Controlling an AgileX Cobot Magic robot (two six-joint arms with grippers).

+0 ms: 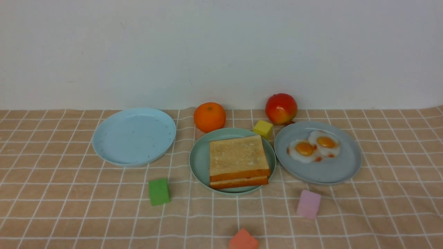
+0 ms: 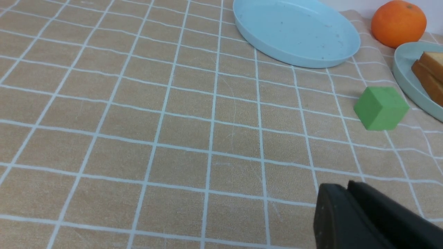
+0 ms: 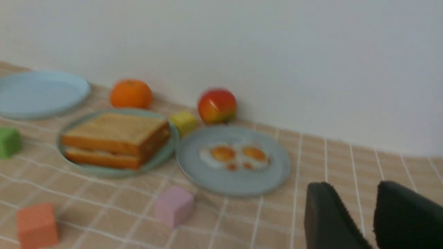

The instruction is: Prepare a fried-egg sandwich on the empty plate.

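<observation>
Two square toast slices [image 1: 238, 157] lie stacked on the round mint-green plate [image 1: 199, 159] at the table's middle. Between the slices [image 3: 116, 138] a thin white edge shows; the rest of the fried egg is hidden. Neither arm appears in the front view. My left gripper [image 2: 347, 186] is shut with nothing in it, low over the checked cloth, well short of the green cube [image 2: 380, 108] and the plate's rim [image 2: 405, 65]. My right gripper [image 3: 356, 185] is open and holds nothing, high up and well away from the grey-blue plate [image 3: 273, 173].
A sky-blue plate [image 1: 134, 135] sits at the left. The grey-blue plate [image 1: 318, 173] holds a joined pair of fried eggs [image 1: 313, 146]. An orange [image 1: 209, 117], a red fruit [image 1: 281, 108], and yellow [image 1: 263, 128], green [image 1: 159, 191], pink [image 1: 308, 204] and coral [image 1: 243, 240] cubes surround the plates.
</observation>
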